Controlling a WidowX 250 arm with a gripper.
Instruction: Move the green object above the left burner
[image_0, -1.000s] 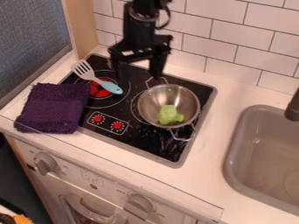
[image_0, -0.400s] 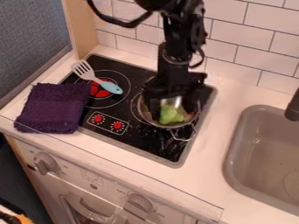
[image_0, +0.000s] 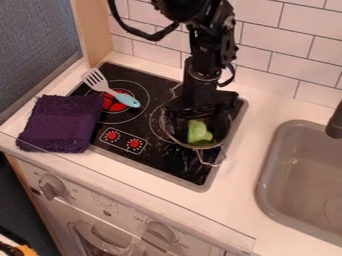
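- Purple cloth (image_0: 60, 122) lies by the stove's left edge, just where it was.
- Next comes the spatula (image_0: 125, 99), also unmoved, its pale blue handle over the red glow of the left burner (image_0: 112, 104). That burner is the goal, so the green thing may have to be held above the handle or set down against it.
- Over the metal bowl (image_0: 194, 146) hangs the gripper (image_0: 198, 121); a second ago it was behind the bowl, near the wall. I cannot tell how far open it is, or whether it has hold of anything.
- The bowl has not shifted or tipped since the last frame; pressing hard could drag it.
- The green object (image_0: 199, 132) is inside the bowl, beneath the gripper. Judging by that, grasping is the step in hand, with the lift and leftward carry left to do.
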